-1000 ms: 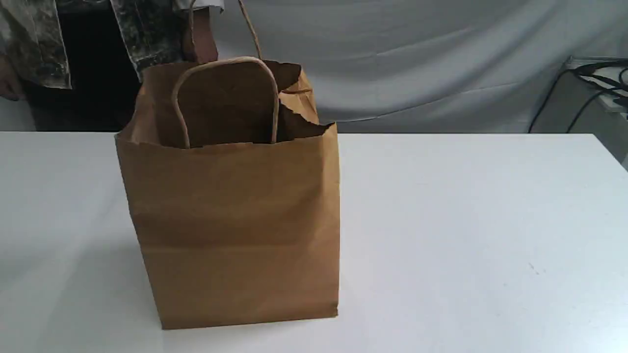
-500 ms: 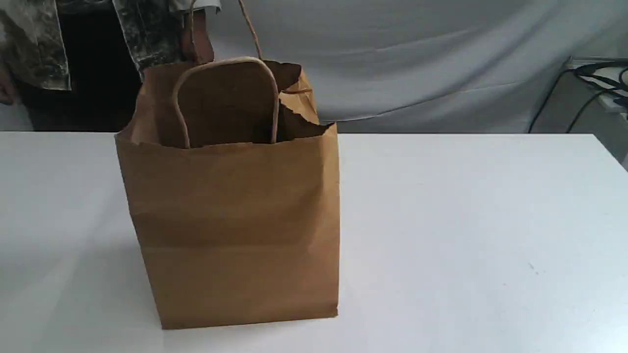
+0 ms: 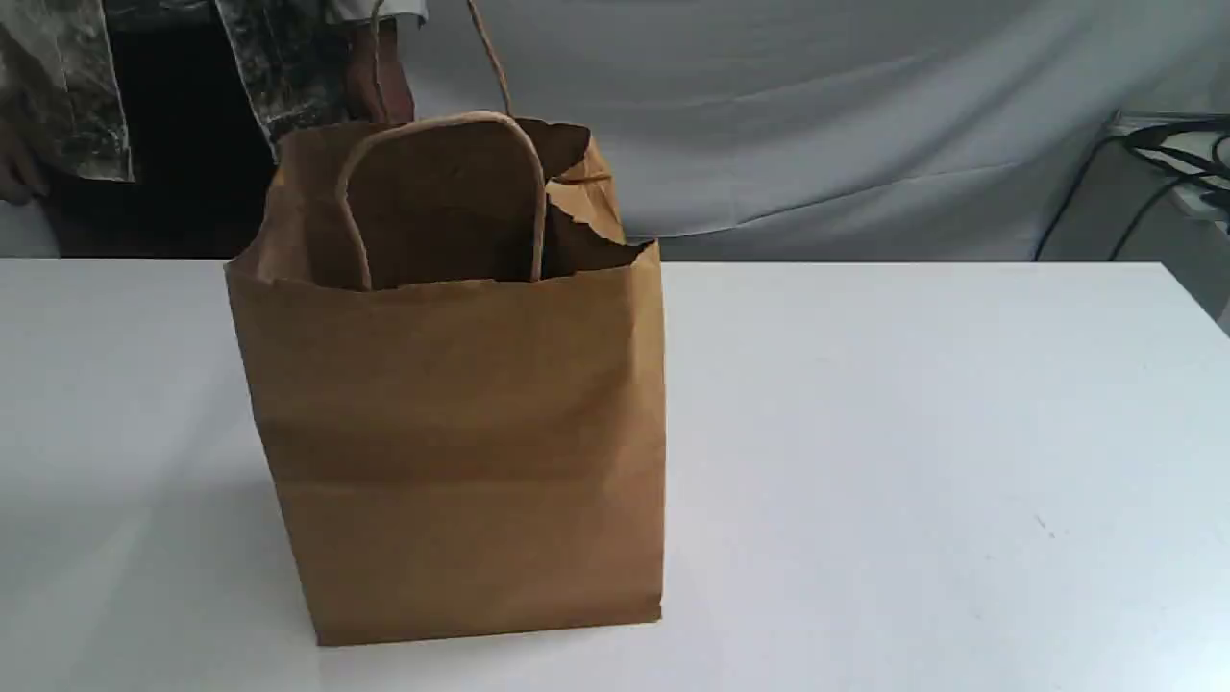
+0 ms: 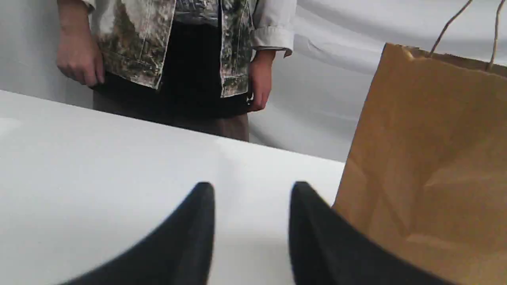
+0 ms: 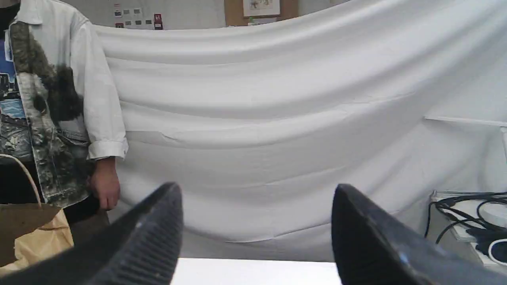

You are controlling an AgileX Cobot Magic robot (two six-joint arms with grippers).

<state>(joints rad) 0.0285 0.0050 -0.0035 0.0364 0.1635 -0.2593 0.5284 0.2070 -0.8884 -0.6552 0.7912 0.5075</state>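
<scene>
the left gripper [image 4: 251, 190], slightly parted and empty, sits just beside the paper bag [image 4: 427, 158]; the right gripper [image 5: 255, 192] is spread wide. the thin paper likely calls for a gentle touch.

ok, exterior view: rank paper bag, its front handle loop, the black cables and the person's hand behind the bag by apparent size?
1. paper bag, by far largest.
2-3. front handle loop and black cables: similar span; cables farther and cropped, so unranked.
4. person's hand, partly hidden by the bag.
</scene>
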